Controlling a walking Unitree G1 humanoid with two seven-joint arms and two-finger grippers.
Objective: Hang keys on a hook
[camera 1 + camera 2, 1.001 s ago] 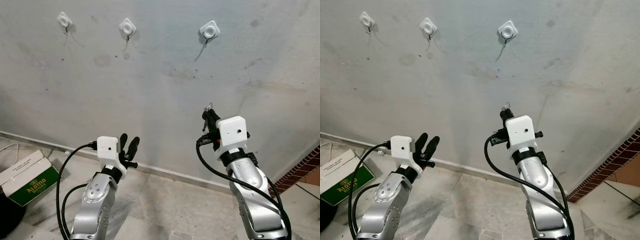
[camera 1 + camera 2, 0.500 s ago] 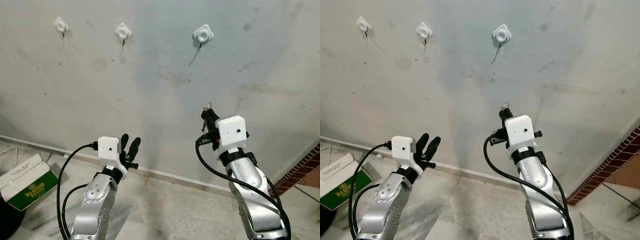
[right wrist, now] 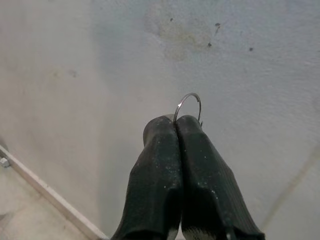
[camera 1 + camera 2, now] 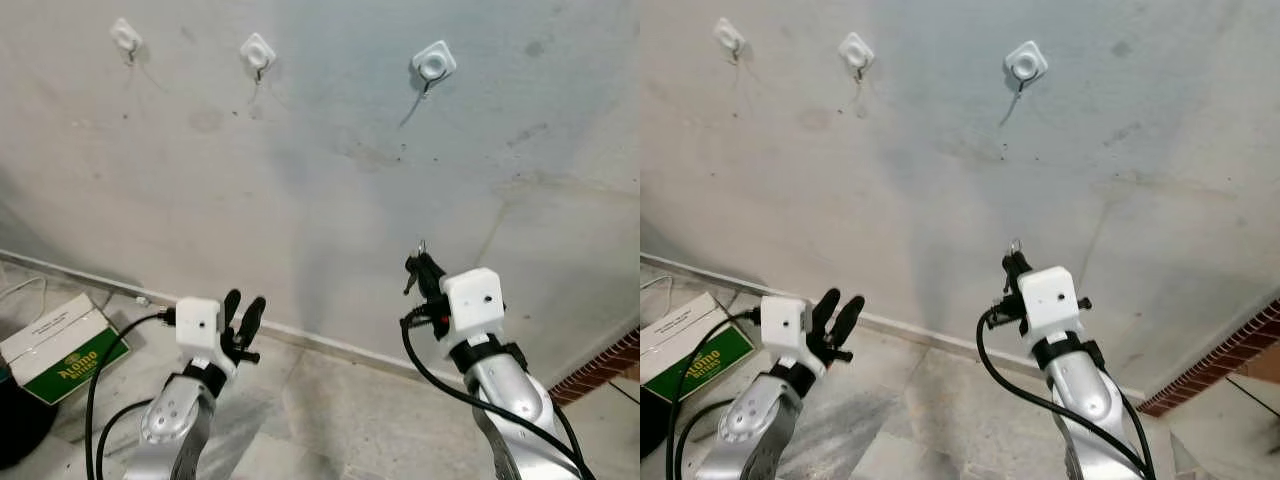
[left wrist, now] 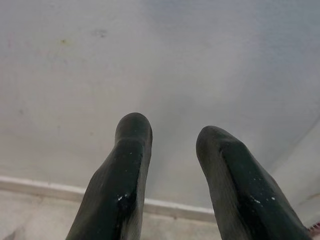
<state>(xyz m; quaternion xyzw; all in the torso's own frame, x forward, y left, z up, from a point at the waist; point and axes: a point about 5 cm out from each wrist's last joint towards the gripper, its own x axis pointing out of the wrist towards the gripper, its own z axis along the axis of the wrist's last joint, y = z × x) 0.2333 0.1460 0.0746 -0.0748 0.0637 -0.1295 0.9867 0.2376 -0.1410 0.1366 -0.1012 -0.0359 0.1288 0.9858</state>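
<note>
Below three wall hooks [image 4: 434,64], the right gripper [image 3: 176,122] has its jaws pinching the key ring [image 3: 189,105], likely light, rigid, slippery; left gripper [image 5: 172,137] jaws spread.

There are three white hooks on the wall: the first [image 4: 125,36], the second [image 4: 257,52] and the third [image 4: 434,64]. I count two grippers, the left gripper [image 4: 243,311] and the right gripper [image 4: 417,267], and one key ring [image 3: 189,106]. One green and white box [image 4: 62,341] lies on the floor.
</note>
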